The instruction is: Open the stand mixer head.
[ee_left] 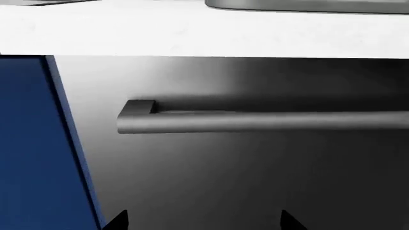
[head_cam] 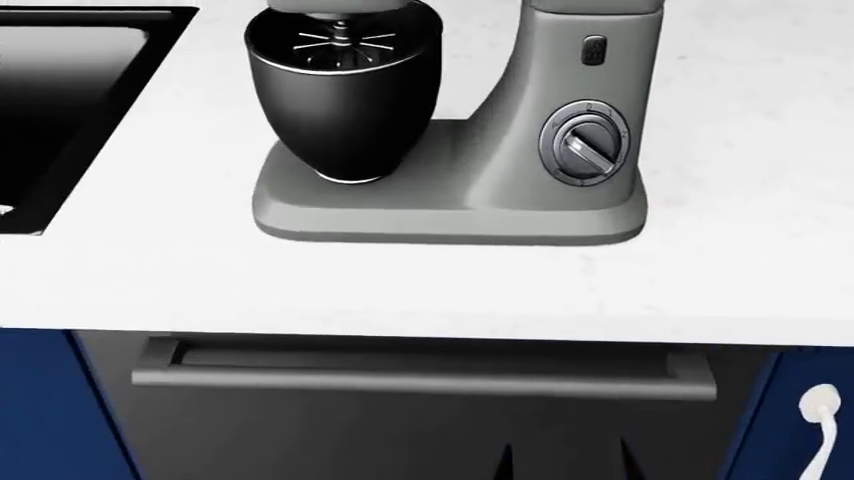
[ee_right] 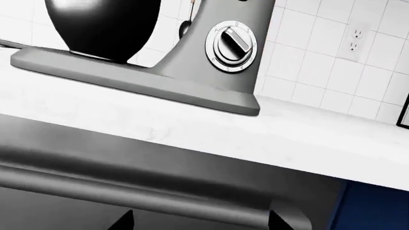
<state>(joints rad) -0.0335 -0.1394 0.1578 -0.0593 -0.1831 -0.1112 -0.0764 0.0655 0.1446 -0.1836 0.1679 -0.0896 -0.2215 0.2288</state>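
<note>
The grey stand mixer stands on the white counter. Of the stand mixer head, only the lower edge shows at the top of the head view, down over the black bowl with the whisk inside. The column carries a silver dial. The right wrist view shows the bowl and dial from below, with the head out of view. My left gripper and right gripper are both open and empty, low in front of the dark appliance door under the counter.
A grey bar handle runs across the dark door; its ends show in the left wrist view and the right wrist view. Blue cabinets flank the door. A black sink lies left of the mixer. There are wall outlets.
</note>
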